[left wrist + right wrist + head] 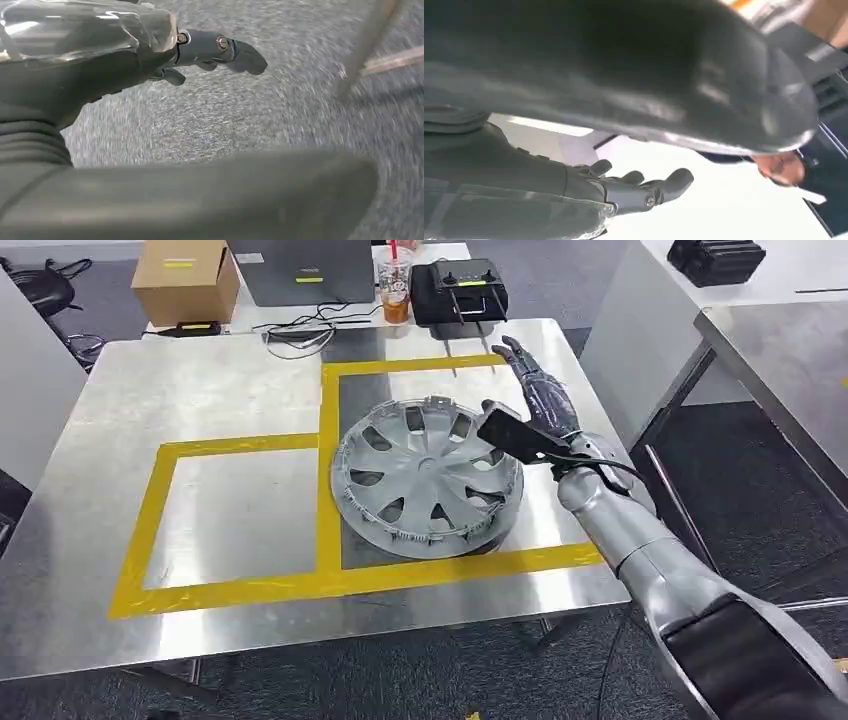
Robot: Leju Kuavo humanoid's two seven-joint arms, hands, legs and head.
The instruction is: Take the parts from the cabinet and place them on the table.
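Bench (120, 440): brushed steel top, yellow tape rectangles. Hubcap (428, 478): grey plastic, round, spoked w/ slots, lies flat on bench across the tape line. My right robot hand (535, 395): dark fingers spread, holds nothing, just beside hubcap's far-right edge. My left robot hand (200, 50): fingers apart, nothing held, over speckled grey floor (225, 115). Drink cup (395, 285), far table: red straw, brown liquid.

A brushed steel tabletop (120, 420) marked with yellow tape (330, 470) stands on dark grey carpet (770, 490). Behind it, a white desk (330, 310) carries a cardboard box (185, 280), cables and an iced drink (396, 285) — another steel table (790, 360) at right.
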